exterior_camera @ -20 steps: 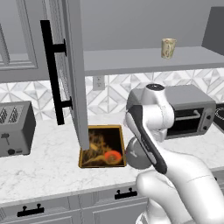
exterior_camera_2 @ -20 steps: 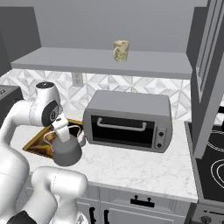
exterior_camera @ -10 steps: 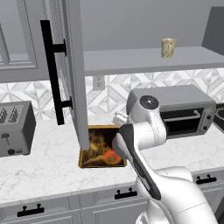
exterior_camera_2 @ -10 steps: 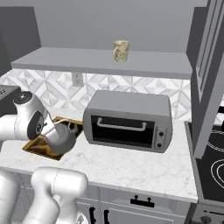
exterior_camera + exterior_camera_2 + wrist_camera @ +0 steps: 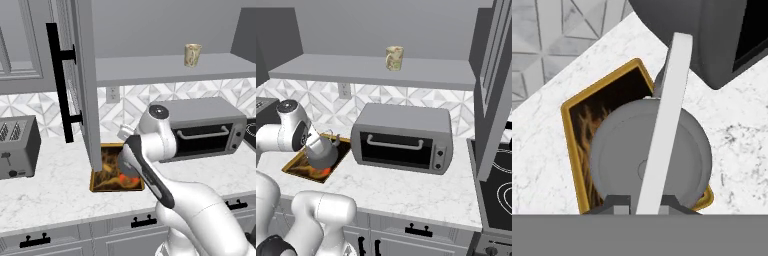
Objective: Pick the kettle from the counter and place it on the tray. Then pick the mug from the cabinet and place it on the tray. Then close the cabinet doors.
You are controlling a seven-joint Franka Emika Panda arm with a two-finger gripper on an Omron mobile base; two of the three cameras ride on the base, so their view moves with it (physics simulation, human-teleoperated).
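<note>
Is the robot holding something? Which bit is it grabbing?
Yes. The gripper holds the kettle by its thin arched handle, over the tray.

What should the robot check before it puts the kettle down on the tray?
1. Gripper shut on the kettle's handle: ok.
2. Kettle over the tray: ok, it hangs above the tray's right part.
3. Kettle already resting on the tray: cannot tell, it looks lifted.
4. Kettle apart from the toaster oven: ok.
5. Mug waiting on the cabinet shelf: ok.
6. Cabinet door open: ok, it closes last.
</note>
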